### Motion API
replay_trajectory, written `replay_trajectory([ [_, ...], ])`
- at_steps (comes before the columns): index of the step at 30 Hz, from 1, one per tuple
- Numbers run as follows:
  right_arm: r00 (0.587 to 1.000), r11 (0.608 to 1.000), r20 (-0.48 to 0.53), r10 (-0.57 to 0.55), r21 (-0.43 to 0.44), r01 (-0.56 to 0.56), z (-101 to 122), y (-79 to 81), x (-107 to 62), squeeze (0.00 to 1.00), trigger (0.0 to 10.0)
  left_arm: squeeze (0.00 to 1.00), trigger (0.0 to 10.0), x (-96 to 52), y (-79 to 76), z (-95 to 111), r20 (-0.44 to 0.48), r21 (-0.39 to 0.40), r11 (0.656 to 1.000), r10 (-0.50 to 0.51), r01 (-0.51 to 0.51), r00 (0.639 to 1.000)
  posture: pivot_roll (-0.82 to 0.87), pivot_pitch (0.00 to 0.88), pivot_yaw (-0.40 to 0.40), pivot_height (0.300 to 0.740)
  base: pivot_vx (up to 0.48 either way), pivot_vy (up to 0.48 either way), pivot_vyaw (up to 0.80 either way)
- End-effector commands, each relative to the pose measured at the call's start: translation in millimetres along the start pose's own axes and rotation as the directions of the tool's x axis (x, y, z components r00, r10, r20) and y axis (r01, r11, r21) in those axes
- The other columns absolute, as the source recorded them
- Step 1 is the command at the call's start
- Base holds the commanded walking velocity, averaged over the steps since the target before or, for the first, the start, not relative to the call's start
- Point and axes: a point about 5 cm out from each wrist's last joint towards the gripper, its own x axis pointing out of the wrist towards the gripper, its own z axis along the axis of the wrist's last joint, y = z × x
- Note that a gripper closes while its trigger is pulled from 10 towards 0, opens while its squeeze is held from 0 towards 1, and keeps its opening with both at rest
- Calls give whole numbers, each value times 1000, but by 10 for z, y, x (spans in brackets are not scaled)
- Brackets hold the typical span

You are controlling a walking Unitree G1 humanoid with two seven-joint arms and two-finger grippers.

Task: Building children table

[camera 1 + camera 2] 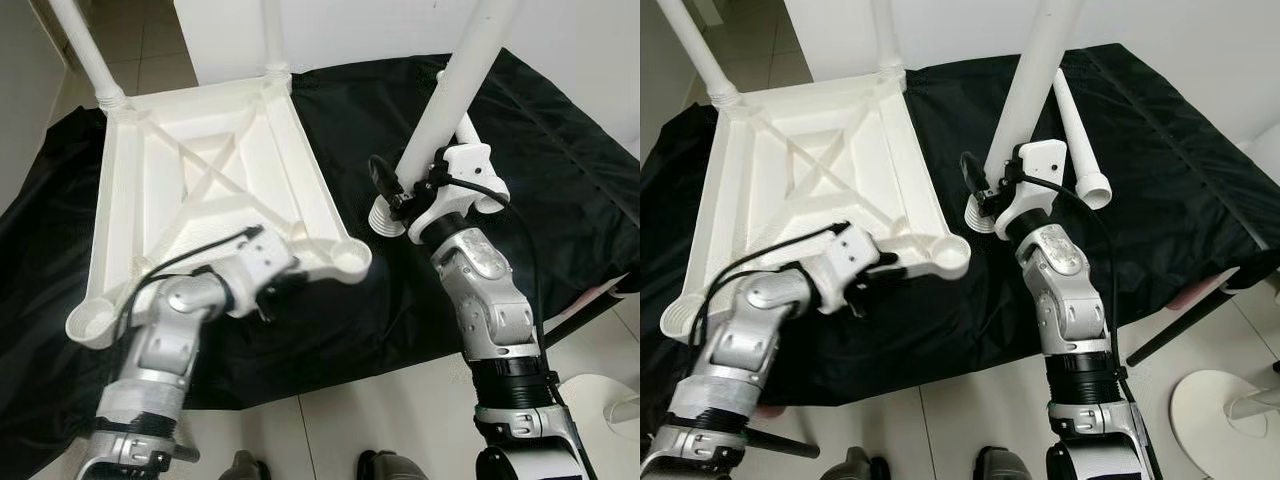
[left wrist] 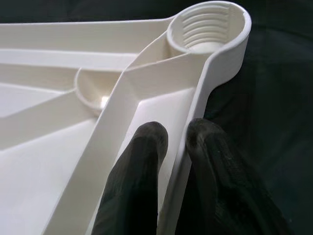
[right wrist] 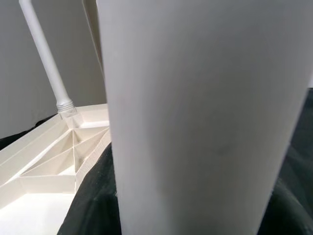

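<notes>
My left pincer (image 2: 171, 147) pinched the upturned tabletop's (image 1: 200, 170) near rim on the black-draped bench (image 1: 560, 180). My right pincer (image 1: 400, 195) clasped a third leg (image 1: 450, 90), which next needed aligning over the near-right socket (image 1: 350, 256).

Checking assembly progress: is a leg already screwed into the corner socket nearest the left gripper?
No, the threaded socket stands empty.

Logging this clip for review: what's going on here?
A white tabletop lies upside down on a black cloth, two legs already standing in its far corners. The left gripper pinches the rim near an empty threaded socket. The right gripper holds a loose leg upright beside it; another leg lies on the cloth.
</notes>
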Motion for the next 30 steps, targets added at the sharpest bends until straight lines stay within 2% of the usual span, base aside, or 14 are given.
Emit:
replay_trajectory([
  [1, 1000, 1000, 8, 8, 14, -8, 18, 31, -1, 0, 10000, 0, 10000, -167, 365, 32, 12, -35, 756, 655, -654, 756, -42, 153, 50, 740, 0, 0, 0],
  [2, 1000, 1000, 8, 8, 14, -8, 18, 31, -1, 0, 10000, 0, 10000, -167, 365, 32, 12, -35, 756, 655, -654, 756, -42, 153, 50, 740, 0, 0, 0],
  [3, 1000, 1000, 4, 6, 13, -6, 13, 33, 2, 0, 10000, 0, 10000, -143, 312, 93, 42, -68, 780, 625, -622, 780, -41, 152, 49, 740, 0, 0, 0],
  [4, 1000, 1000, 4, 6, 13, -6, 13, 33, 2, 0, 10000, 0, 10000, -143, 312, 93, 42, -68, 780, 625, -622, 780, -41, 152, 49, 740, 0, 0, 0],
  [7, 1000, 1000, -10, -6, 10, 6, -8, 33, 22, 0, 10000, 0, 10000, -23, 103, 282, 110, -186, 830, 550, -526, 828, -40, 149, 48, 740, 0, 0, 0],
  [9, 1000, 1000, -21, -20, 6, 20, -23, 18, 36, 0, 10000, 0, 10000, 76, -24, 363, 146, -272, 865, 470, -422, 870, -37, 144, 43, 740, 0, 0, 0],
  [11, 999, 1000, -29, -27, 2, 27, -32, 7, 43, 0, 10000, 0, 10000, 115, -77, 407, 173, -305, 875, 440, -377, 881, -37, 142, 43, 740, 0, 0, 0],
  [17, 999, 1000, -43, -25, -10, 25, -43, 6, 61, 0, 10000, 0, 10000, 162, -157, 448, 190, -323, 894, 382, -310, 904, -35, 139, 40, 740, 0, 0, 0],
  [19, 998, 999, -66, 9, -33, -11, -78, 62, 87, 0, 10000, 0, 10000, 192, -252, 531, 242, -391, 904, 285, -175, 927, -33, 136, 43, 740, 0, 0, 0],
  [20, 998, 999, -66, 9, -33, -11, -78, 62, 87, 0, 10000, 0, 10000, 192, -252, 531, 242, -391, 904, 285, -175, 927, -33, 136, 43, 740, 0, 0, 0],
  [21, 996, 998, -78, 41, -43, -45, -111, 113, 93, 0, 10000, 0, 10000, 175, -281, 573, 277, -431, 896, 248, -111, 928, -31, 137, 42, 740, 0, 0, 0],
  [24, 993, 993, -83, 87, -78, -94, -153, 185, 97, 0, 10000, 0, 10000, 118, -319, 616, 316, -440, 897, 202, -46, 927, -28, 139, 40, 740, 0, 0, 0],
  [25, 989, 988, -82, 122, -90, -129, -172, 225, 95, 0, 10000, 0, 10000, 70, -353, 619, 328, -419, 908, 172, -20, 929, -22, 139, 36, 740, 0, 0, 0],
  [30, 981, 979, -78, 180, -77, -186, -208, 299, 105, 0, 10000, 0, 10000, -70, -393, 535, 287, -369, 929, 146, -32, 947, -11, 142, 24, 740, 0, 0, 0],
])
